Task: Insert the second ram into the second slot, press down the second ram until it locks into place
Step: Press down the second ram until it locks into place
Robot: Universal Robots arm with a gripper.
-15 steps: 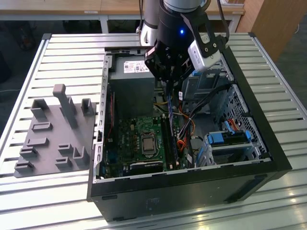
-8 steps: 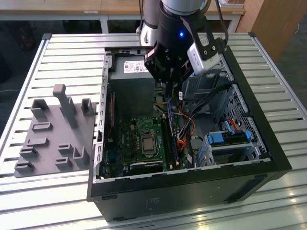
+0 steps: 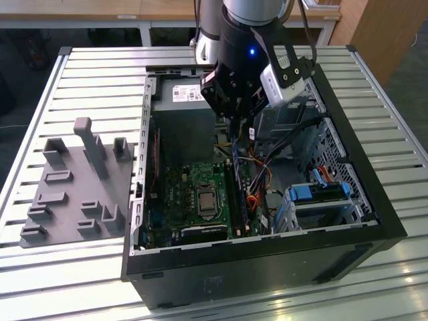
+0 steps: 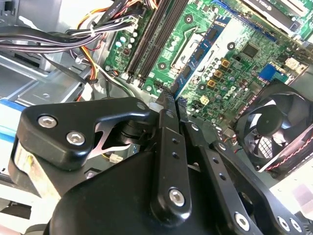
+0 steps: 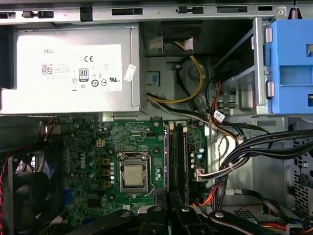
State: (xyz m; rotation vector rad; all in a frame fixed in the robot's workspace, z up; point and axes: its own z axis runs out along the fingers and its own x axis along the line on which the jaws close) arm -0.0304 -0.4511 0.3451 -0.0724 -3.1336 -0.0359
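Evidently the insertion step is in hand, not the pressing. In the second wrist view the tool [image 4: 167, 100] has its two fingers pinched together with hardly any gap. I judge them clenched on the second ram [image 3: 235, 157], which appears near the middle of the exterior view as a thin bluish strip reaching down from the fingers toward the motherboard [image 5: 98, 147]. All this hangs inside the open computer case [image 3: 267, 274], which stands on the slatted worktop [image 3: 100, 73].

The strip's lower end is above the memory slots [image 5: 172, 156] and near them. Whether it touches the second slot I cannot tell, and nothing suggests it is seated or latched. A grey holder [image 3: 73, 187] lies on the worktop at the exterior view's left, right beside the case.

By my judgement, seating the strip calls for its edge lined up along the slot's length. It must also be squarely upright and clear of the cable bundle [image 5: 254, 152] just beside the slots before any downward force.
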